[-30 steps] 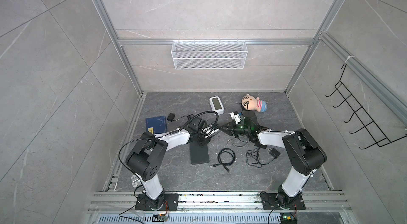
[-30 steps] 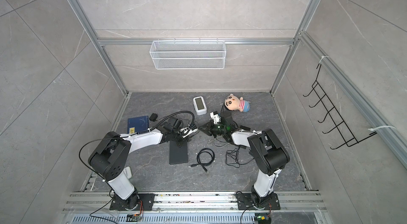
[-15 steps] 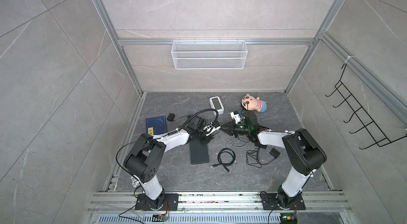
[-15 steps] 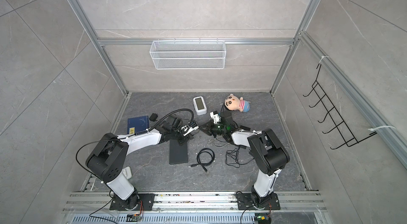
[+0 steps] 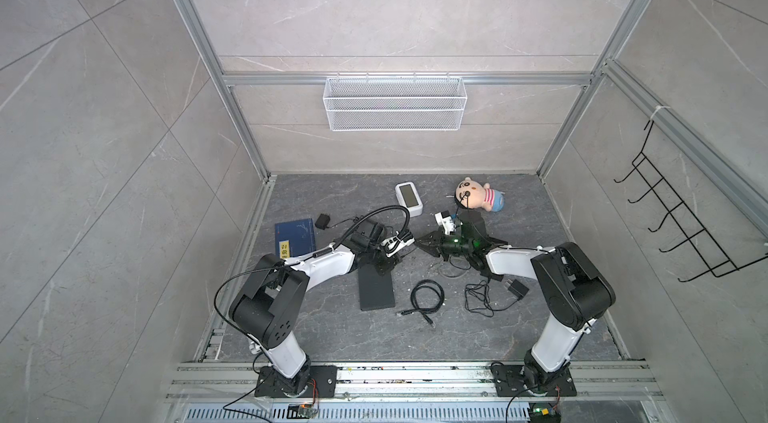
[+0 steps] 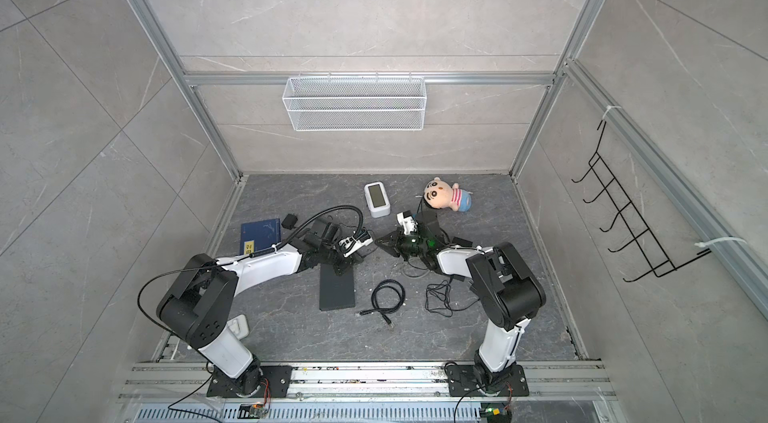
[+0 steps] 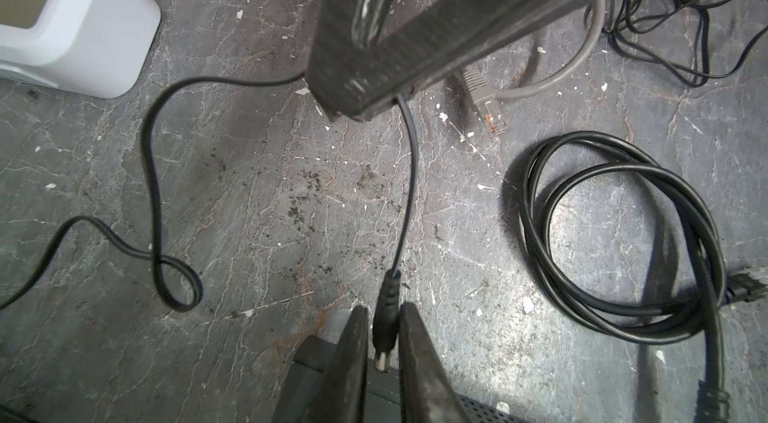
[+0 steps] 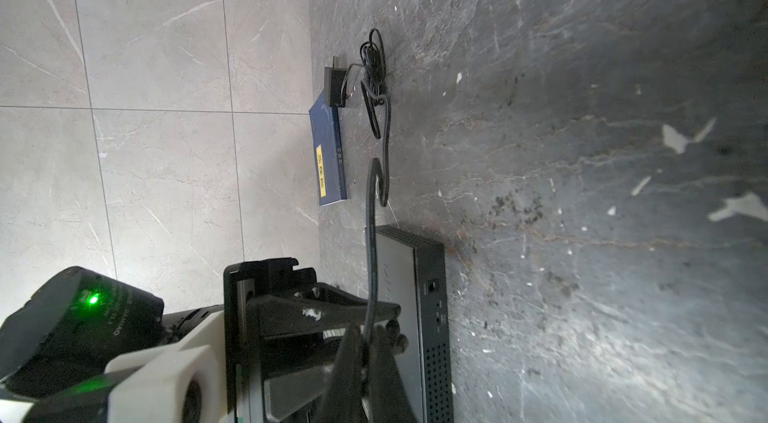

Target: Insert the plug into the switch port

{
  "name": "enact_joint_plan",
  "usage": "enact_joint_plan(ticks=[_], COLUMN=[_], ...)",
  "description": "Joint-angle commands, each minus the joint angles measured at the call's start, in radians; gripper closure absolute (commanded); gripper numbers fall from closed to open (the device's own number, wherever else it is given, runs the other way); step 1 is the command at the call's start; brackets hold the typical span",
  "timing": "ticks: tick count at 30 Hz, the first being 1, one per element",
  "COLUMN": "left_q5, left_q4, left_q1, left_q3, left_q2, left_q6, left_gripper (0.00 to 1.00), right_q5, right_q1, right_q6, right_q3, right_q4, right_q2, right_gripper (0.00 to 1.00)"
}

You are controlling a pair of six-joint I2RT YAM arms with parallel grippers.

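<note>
Pinching the black plug (image 7: 384, 333) between its two fingers, the left gripper (image 7: 384, 310) holds it just over one end of the switch (image 7: 309, 367). The plug's bare metal tip is free and sits in no socket. The plug's thin cable (image 7: 411, 175) runs straight from it to the right gripper (image 7: 370, 103), whose jaws are clamped tight on the cable (the right wrist view shows the cord squeezed between the two fingers). Beyond that clamp the cable wanders in loose loops across the dark stone floor (image 7: 257, 200).

In both top views the switch is the flat black box a little below the centre of the frame, lying lengthwise toward the camera. The two grippers meet tip to tip just above its far end. One squarish port (image 8: 432, 286) shows on the switch's narrow end face in the right wrist view, with nothing plugged into it.

Around them lie:
- a white device (image 5: 409, 198) just below centre in the top views
- a plush doll (image 5: 478, 194) to the right of the device
- a blue book (image 5: 294, 236) at centre left
- a coiled black lead (image 5: 427, 296) just right of the switch
- a grey network cable (image 7: 486, 105) near the right gripper
</note>
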Motion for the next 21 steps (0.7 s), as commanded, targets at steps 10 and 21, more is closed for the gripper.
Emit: enact_joint_plan(ticks=[10,21], left_q5=[0.019,0.054], left_q4=[-0.004,-0.249], left_q1=[0.006,0.006], left_q3=[-0.007,0.131], left_q2=[-0.033,-0.016], left_q6=[0.007,0.07], left_gripper=[0.94,0.98], right_q5=[-0.013,0.065], right_q1=[-0.009,-0.018], right_q6=[-0.003,-0.704], right_q3=[-0.009,0.123], right_q4=[0.014,-0.486], right_q2=[0.012,-0.082], right_gripper=[0.93,0.6])
